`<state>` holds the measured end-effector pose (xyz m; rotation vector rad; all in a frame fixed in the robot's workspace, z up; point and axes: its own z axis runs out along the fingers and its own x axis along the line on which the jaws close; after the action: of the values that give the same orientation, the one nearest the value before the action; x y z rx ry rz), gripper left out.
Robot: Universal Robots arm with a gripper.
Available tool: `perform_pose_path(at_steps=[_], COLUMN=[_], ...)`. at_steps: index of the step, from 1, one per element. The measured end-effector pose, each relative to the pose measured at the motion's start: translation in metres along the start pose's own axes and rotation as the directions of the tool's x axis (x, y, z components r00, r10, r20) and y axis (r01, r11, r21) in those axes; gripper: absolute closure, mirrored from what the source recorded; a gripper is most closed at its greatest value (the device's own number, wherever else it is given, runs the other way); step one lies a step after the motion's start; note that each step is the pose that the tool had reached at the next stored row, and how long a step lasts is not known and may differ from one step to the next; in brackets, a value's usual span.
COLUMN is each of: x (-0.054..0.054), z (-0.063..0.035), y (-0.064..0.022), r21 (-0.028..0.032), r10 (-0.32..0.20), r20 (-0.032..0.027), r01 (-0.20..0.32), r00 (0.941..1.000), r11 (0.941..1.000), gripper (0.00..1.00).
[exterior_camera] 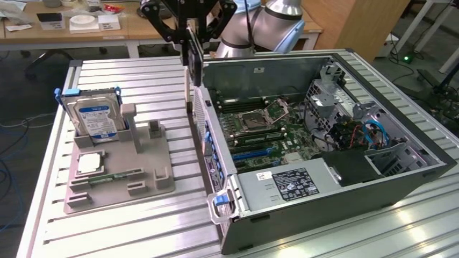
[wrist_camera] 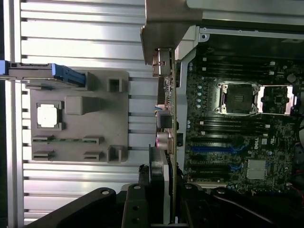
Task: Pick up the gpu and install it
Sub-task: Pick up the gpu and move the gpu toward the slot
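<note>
gripper (exterior_camera: 193, 36) clamped on gpu (exterior_camera: 193, 63), abv pc case (exterior_camera: 323, 215)

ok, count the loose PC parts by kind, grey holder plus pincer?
Boxy silver hard drive, blue-white label: 1
Square silver processor chip: 1
Narrow green memory stick: 1
Thin dark gpu card, held in the pincer: 1
Total: 4
</note>
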<state>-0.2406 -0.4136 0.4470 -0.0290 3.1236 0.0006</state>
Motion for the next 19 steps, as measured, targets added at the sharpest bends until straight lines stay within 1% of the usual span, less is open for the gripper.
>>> perform_pose_path(at_steps=[12, 19], x=[-0.016, -0.027], z=[0.0003, 0.0005], y=[-0.0003, -0.0005], r21=[0.0, 0.0], r10=[0.0, 0.0], r20=[0.0, 0.0], r01=[0.0, 0.0], r00=[1.0, 1.0], r11=[1.0, 1.0], gripper=[0.72, 0.72])
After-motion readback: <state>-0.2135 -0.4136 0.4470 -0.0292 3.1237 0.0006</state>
